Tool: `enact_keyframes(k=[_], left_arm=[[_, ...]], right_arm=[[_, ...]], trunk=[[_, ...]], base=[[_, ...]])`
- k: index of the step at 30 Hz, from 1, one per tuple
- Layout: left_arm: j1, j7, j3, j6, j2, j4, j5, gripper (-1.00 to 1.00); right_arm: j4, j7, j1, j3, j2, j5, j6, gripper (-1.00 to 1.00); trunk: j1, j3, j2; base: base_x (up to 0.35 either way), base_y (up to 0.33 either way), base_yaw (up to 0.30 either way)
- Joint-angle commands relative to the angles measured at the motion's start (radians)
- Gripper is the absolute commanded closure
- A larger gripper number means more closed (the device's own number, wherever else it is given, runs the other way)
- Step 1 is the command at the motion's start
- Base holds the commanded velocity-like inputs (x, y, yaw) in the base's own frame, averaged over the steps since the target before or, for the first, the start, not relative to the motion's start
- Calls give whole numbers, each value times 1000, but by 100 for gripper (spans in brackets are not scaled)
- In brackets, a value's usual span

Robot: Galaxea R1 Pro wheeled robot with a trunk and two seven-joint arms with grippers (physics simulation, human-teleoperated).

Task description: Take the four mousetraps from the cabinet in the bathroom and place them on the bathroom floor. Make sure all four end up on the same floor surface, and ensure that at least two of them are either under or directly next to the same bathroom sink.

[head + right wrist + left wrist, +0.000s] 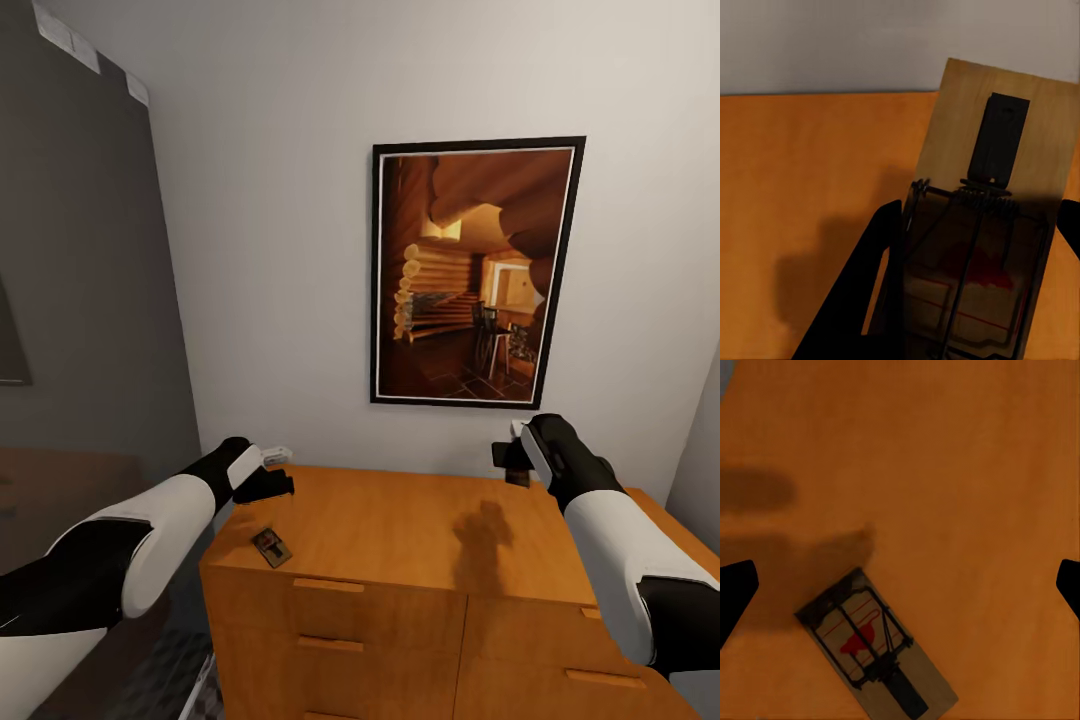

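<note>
Mousetrap (271,546): lay flat on the cabinet (420,530).
Left gripper (268,486): hovered above it, wide apart, empty.
Right gripper (513,460): clamped a second mousetrap (982,225).

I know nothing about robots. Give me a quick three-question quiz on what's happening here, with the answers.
1. True or false: the right tool holds a mousetrap lifted off the cabinet.
2. Where does the other mousetrap lie? A) on the floor B) on the cabinet top, near its front left corner C) in a drawer.
3. Fill in: the left tool hangs over the cabinet top with its fingers ____.

Key
1. True: the right wrist view shows the trap between the fingers, casting a shadow on the wood.
2. B.
3. Open: the left wrist view shows the fingertips wide apart, the trap lying between them untouched.
</note>
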Motion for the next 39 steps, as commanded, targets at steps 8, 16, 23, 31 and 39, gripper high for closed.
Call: enact_keyframes(k=[8, 16, 23, 31, 39], left_arm=[[-1, 7, -7, -17, -2, 5, 11, -100], [-1, 7, -7, -21, -3, 50, 19, -100], [-1, 6, -6, -24, 0, 94, 21, -100], [0, 4, -6, -28, -1, 95, 15, -100], [-1, 5, -9, -68, -2, 88, 7, -100]], right_arm=[[-1, -2, -1, -3, -1, -1, 4, 100], [-1, -2, -1, -3, -1, -4, -4, 100], [-1, 0, -1, -3, -2, -7, -14, 100], [-1, 1, -1, -3, -1, -7, -16, 100], [-1, 0, -1, -3, -1, -6, -16, 100]], trunk=[[1, -2, -1], [1, -2, -1], [1, -2, -1], [1, -2, -1], [1, -2, -1]], base=[[111, 0, 0], [10, 0, 0], [1, 0, 0], [0, 0, 0], [-78, 0, 0]])
